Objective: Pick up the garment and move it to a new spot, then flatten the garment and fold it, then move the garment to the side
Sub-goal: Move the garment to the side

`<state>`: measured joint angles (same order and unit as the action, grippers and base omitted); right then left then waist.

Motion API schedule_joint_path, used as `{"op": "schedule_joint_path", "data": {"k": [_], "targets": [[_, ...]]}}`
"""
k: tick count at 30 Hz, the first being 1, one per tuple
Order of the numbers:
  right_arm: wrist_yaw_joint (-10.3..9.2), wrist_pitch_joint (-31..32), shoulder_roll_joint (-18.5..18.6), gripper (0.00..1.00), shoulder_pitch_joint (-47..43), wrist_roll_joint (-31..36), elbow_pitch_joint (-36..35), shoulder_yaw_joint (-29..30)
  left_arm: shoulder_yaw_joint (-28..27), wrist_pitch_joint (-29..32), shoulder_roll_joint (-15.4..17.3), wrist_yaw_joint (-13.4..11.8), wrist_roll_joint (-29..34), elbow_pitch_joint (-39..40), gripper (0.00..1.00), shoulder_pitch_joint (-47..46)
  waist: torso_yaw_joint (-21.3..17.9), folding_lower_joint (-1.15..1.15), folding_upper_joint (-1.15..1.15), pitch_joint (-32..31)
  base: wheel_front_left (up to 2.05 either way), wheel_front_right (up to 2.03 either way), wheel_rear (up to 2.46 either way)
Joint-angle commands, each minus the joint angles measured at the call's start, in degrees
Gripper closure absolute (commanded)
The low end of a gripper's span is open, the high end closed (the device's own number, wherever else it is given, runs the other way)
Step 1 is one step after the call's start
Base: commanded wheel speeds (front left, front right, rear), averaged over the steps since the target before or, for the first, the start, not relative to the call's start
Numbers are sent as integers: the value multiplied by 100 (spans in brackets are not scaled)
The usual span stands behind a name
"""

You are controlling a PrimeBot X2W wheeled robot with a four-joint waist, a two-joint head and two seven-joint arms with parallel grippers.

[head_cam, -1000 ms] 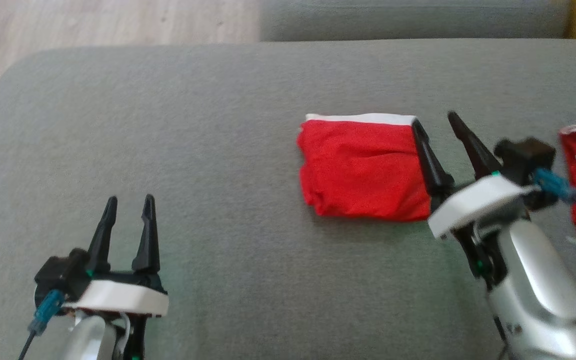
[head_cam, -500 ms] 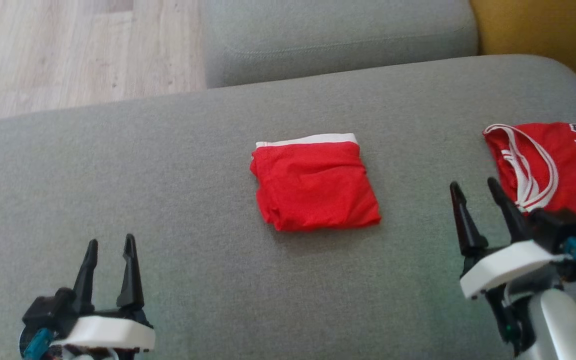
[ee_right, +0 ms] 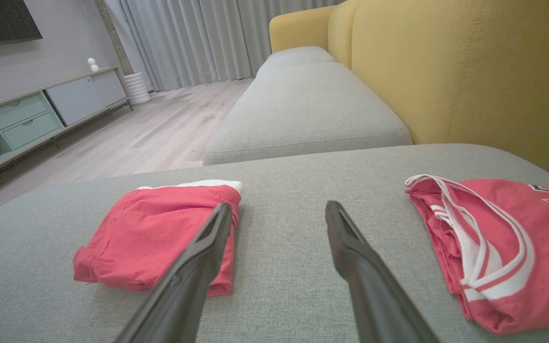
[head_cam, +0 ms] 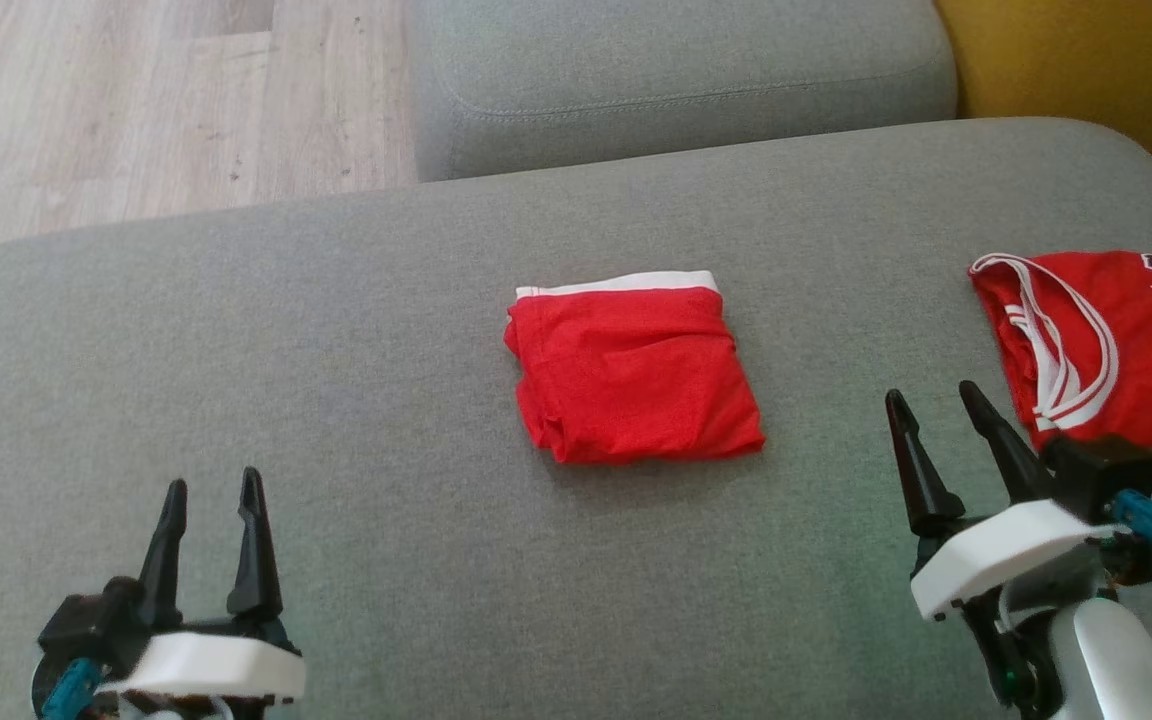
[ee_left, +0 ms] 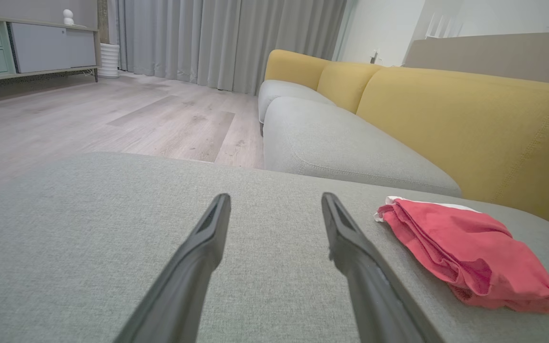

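Your right gripper [head_cam: 930, 392] is over the grey seat cushion [head_cam: 336, 330] at the near right, its two dark fingers spread wide with nothing between them. It sits between two red pieces. The folded red garment [head_cam: 633, 375], with a white band along its far edge, lies to its left near the middle of the cushion. A red jersey [head_cam: 1106, 345] with white trim and dark lettering lies just to its right. Neither one touches the fingers. Your left gripper [head_cam: 214, 480] is low at the near left, fingers likewise apart and empty, well away from the folded garment. Beyond the cushion you see a second grey seat [head_cam: 676, 80], the yellow backrest [head_cam: 1076, 70] and pale wood floor [head_cam: 136, 100].
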<state>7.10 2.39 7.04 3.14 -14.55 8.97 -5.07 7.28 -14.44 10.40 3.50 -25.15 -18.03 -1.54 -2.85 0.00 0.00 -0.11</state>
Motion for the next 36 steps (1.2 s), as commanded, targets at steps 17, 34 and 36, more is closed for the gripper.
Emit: {"op": "schedule_joint_path", "data": {"k": [17,34,36], "targets": [[39,1061,40,0,1659,-183,268,-426,5,79,181,-39,91,643,0,-615,507,0,0,890,0,0,0],[39,2428,-399,100,2812,-544,2440,-547,158,-16,58,88,119,400,0,-1174,997,0,0,1518,0,0,0],[39,2467,-376,100,2846,-561,2430,-701,154,-24,51,99,112,372,0,-1179,917,0,0,1496,0,0,0]]}}
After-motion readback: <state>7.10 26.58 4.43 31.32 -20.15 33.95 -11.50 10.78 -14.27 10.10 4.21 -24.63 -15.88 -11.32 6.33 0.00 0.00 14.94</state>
